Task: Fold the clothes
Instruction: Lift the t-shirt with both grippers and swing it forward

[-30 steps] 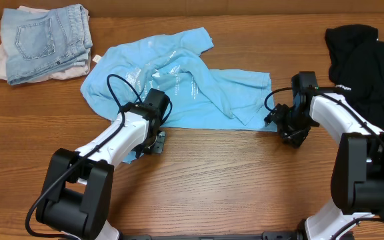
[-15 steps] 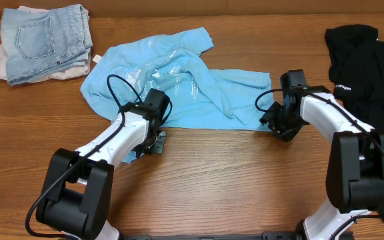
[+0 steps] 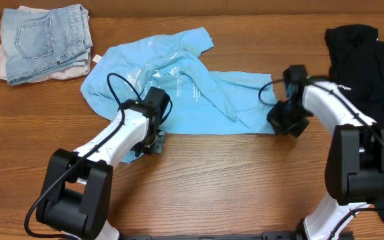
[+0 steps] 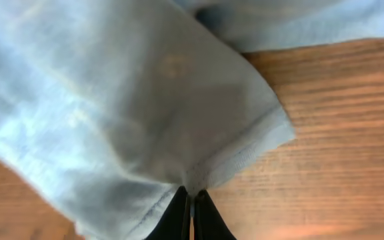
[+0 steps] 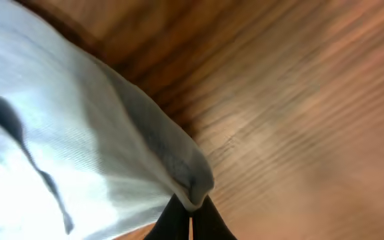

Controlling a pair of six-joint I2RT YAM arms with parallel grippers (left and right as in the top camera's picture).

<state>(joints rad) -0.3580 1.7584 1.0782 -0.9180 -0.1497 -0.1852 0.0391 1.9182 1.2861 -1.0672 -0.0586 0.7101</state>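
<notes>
Pinching the near hem, my left gripper [image 4: 192, 196] and right gripper [image 5: 191, 204] are each clamped on the one sky-blue T-shirt [image 3: 179, 87]. It lies bunched mid-table, beyond both pincers, long axis running left-right between them (neither arm nearer). One jeans [image 3: 42, 37], one black garment [image 3: 365, 60] lie aside.

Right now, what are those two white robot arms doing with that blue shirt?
They are handling a thin light sky-blue T-shirt lying rumpled on the brown wooden table. The left gripper is pinched shut on the hem at its near left edge, the right gripper on its right corner. No fold is made yet. The faded blue denim jeans and the black garment lie apart at the far corners.
</notes>
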